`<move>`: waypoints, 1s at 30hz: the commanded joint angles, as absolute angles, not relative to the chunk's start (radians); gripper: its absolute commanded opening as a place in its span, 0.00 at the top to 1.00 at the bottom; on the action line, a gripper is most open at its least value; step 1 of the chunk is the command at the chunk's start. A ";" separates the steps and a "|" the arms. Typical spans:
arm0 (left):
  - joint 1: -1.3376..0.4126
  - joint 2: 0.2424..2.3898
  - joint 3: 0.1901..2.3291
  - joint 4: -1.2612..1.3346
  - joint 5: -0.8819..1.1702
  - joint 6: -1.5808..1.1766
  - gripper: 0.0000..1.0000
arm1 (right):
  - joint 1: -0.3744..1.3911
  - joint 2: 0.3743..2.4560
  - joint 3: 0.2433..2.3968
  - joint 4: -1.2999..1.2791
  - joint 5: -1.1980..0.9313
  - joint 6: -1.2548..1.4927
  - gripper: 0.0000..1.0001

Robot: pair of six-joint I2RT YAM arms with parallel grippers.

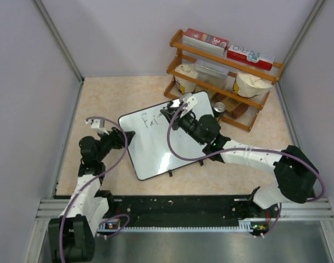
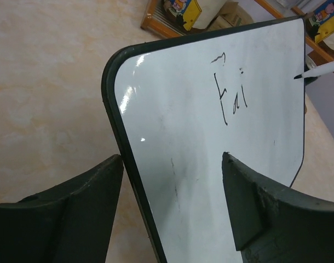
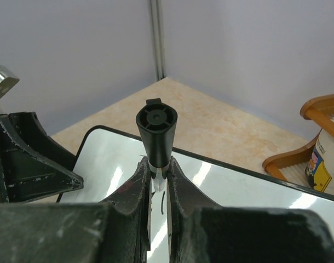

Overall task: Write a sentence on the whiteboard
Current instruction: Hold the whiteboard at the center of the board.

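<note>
The whiteboard [image 1: 156,150] stands propped up at a tilt on the table, turned at an angle. The sentence [image 1: 150,119] reads only "Fai" in thin black marker, near the board's far edge; in the left wrist view these letters [image 2: 231,94] sit just left of the marker tip. My right gripper [image 1: 171,113] hangs over the board's far part, shut on a marker [image 3: 156,129] with a black end, white barrel [image 2: 323,68] and black tip. My left gripper [image 2: 172,159] is open and straddles the board's left rim [image 2: 119,131], one finger over the table and one over the white surface [image 3: 238,186].
A wooden three-tier rack [image 1: 222,71] stands at the back right with cartons on top and white tubs below. A small can [image 1: 219,108] stands between it and the board. Grey walls close the table in on three sides.
</note>
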State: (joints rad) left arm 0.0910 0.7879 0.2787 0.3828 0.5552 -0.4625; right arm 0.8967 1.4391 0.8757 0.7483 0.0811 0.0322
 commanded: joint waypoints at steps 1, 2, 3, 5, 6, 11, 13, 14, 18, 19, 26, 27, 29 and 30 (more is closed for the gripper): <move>0.094 0.847 0.265 0.557 0.647 -0.459 0.28 | 0.904 1.486 0.914 0.788 0.093 0.058 1.00; 0.095 0.865 0.265 0.561 0.653 -0.459 0.31 | 0.904 1.496 0.916 0.792 0.101 0.055 1.00; 0.095 0.873 0.267 0.566 0.666 -0.460 0.36 | 0.904 1.500 0.919 0.793 0.106 0.049 1.00; 0.094 0.890 0.268 0.574 0.684 -0.456 0.42 | 0.907 1.512 0.917 0.799 0.126 0.038 1.00; 0.094 0.893 0.268 0.577 0.696 -0.454 0.53 | 0.910 1.517 0.914 0.807 0.133 0.028 1.00; 0.094 0.891 0.276 0.520 0.689 -0.425 0.81 | 0.914 1.525 0.890 0.868 0.158 0.018 1.00; 0.095 0.891 0.275 0.511 0.680 -0.422 0.93 | 0.913 1.519 0.874 0.894 0.169 0.021 1.00; 0.094 0.894 0.273 0.509 0.678 -0.422 0.97 | 0.911 1.511 0.868 0.903 0.173 0.021 1.00; 0.095 0.903 0.278 0.485 0.660 -0.414 1.00 | 0.913 1.480 0.832 0.934 0.179 0.018 1.00; 0.094 0.905 0.278 0.482 0.649 -0.413 1.00 | 0.911 1.476 0.830 0.933 0.183 0.018 1.00; 0.095 0.900 0.272 0.462 0.635 -0.400 1.00 | 0.904 1.465 0.816 0.922 0.202 0.011 1.00; 0.094 0.899 0.270 0.460 0.635 -0.399 1.00 | 0.902 1.463 0.813 0.922 0.199 0.012 1.00; 0.094 0.899 0.267 0.460 0.635 -0.397 1.00 | 0.899 1.466 0.813 0.925 0.199 0.015 1.00; 0.095 0.897 0.264 0.459 0.635 -0.396 1.00 | 0.899 1.468 0.815 0.925 0.198 0.015 1.00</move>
